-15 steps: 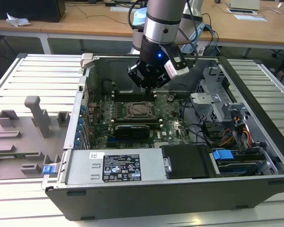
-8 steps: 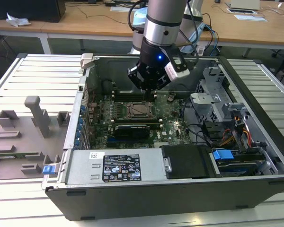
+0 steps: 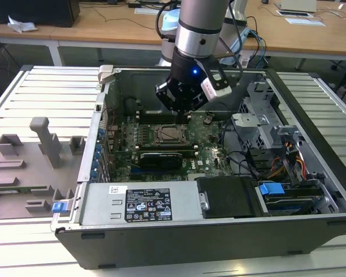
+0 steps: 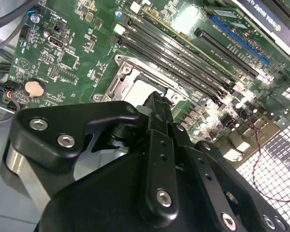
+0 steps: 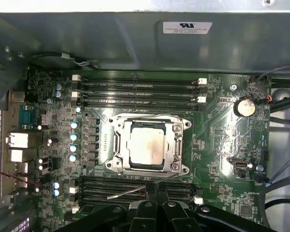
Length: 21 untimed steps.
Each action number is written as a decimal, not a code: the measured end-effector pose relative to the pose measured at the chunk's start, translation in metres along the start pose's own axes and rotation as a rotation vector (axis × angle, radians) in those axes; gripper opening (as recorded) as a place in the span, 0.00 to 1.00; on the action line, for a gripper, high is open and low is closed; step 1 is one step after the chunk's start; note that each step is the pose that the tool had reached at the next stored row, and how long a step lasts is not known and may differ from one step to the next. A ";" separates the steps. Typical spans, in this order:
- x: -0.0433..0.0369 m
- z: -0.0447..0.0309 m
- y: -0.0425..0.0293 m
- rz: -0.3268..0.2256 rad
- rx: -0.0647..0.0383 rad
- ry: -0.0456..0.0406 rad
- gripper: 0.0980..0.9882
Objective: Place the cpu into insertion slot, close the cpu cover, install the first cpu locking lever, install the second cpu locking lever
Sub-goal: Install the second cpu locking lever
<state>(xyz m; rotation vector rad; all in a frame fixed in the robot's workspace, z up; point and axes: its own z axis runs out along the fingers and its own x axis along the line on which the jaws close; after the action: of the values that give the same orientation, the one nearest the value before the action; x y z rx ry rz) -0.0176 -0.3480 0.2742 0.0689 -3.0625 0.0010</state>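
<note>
The cpu (image 5: 146, 145) lies flat in the insertion slot (image 5: 187, 126), its silver top with a brownish smear showing through the window of the cpu cover (image 5: 117, 141). The cover lies down over the chip. A thin metal locking lever (image 5: 128, 193) slants free across the memory slots beside the socket. My gripper (image 5: 152, 187) is shut, and its fingertips are clear of this lever's rod. In the exterior view the gripper (image 3: 181, 117) hangs just behind the socket and cpu (image 3: 168, 134). In the second wrist view the fingers (image 4: 157, 108) hide part of the socket (image 4: 135, 89).
The motherboard sits in an open computer case (image 3: 179, 242) with tall walls around it. Long black memory slots (image 5: 140, 89) flank the socket on two sides. A power supply (image 3: 141, 205), cable bundles (image 3: 288, 161) and a drive cage (image 3: 265, 115) crowd the exterior view's right and front.
</note>
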 end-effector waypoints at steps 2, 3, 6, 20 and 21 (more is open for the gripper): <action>0.0001 0.0003 -0.0020 0.000 0.000 0.0000 0.01; 0.0001 0.0004 -0.0024 0.000 -0.001 0.0000 0.01; 0.0001 0.0008 -0.0041 0.000 -0.001 0.0000 0.01; -0.0001 0.0071 -0.0103 0.000 -0.004 -0.0001 0.01; -0.0002 0.0081 -0.0105 0.000 -0.005 -0.0002 0.01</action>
<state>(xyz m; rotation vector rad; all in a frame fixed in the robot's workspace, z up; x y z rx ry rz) -0.0176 -0.3584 0.2661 0.0692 -3.0625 -0.0065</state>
